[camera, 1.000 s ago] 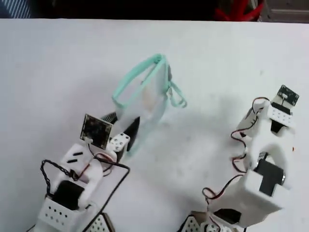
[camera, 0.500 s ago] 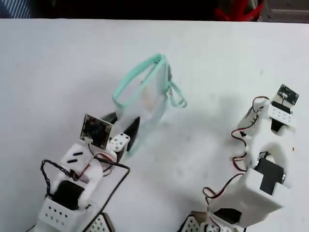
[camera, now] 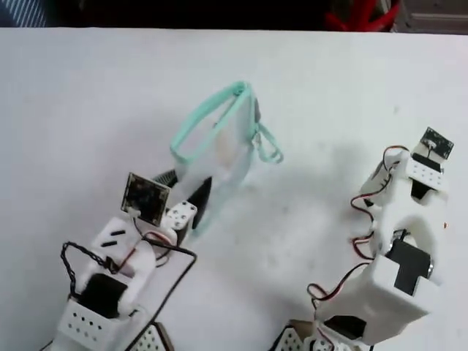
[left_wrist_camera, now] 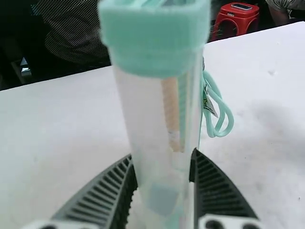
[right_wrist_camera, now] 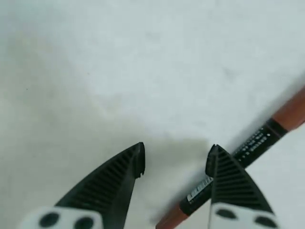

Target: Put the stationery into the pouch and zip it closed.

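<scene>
A: Pouch [camera: 216, 150], where?
B: Upper middle of the high view, slightly left of centre. It's clear soft plastic with flat sides. A mint fabric zip band [camera: 208, 121] runs round the top, spread into a narrow loop, so the mouth looks open. It stands tilted on the table. A thin mint cord loop [camera: 269, 146] hangs off its right side.
A: Anything inside?
B: A pale tan stick [left_wrist_camera: 170, 114], pencil-like, upright against the wall and seen through the plastic. Can't tell more.
A: Left gripper [left_wrist_camera: 162, 164]?
B: Black, ribbed, pointed fingers closed in on the pouch's lower end, one each side, pressing the plastic. The left arm [camera: 110, 278] has a white printed shell and sits lower left in the high view, angled up-right toward the pouch.
A: Right gripper [right_wrist_camera: 176, 160]?
B: Jaws well apart, nothing between them, tips low over the table. A reddish-brown pencil [right_wrist_camera: 248, 143] with a black printed section lies flat on the table and passes behind one finger. Touching or not, can't tell.
A: Right arm [camera: 398, 234]?
B: Right side of the high view, folded over itself with red wires looping off it, well apart from the pouch.
A: Room and edges?
B: White matte table [camera: 88, 88]. A broad stretch of it separates the pouch from the right arm. The far edge runs along the top of the frame, dark beyond it, with a red stool [camera: 358, 16] at upper right.
</scene>
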You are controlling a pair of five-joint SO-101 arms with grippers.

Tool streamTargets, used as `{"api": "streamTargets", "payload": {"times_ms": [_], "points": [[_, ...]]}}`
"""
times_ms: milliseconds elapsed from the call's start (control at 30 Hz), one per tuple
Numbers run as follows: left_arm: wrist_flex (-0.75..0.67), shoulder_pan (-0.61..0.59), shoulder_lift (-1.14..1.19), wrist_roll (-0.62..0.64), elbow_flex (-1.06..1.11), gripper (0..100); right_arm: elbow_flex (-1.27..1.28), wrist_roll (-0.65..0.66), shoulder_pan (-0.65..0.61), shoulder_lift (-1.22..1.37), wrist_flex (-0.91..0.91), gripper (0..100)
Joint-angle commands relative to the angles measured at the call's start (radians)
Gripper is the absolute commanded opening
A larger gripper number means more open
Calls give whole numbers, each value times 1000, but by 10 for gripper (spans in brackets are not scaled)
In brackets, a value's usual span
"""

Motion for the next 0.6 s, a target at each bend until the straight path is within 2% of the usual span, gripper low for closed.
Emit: {"api": "streamTargets", "payload": {"times_ms": [0,367,567], "points": [[-29,8,-13,8,-21,165,-44,-14,7,-2,4,214],[-26,12,-13,8,-21,165,-110,-23,31,1,8,214],[-28,12,-13,8,-21,165,-213,-123,166,1,165,214]]}}
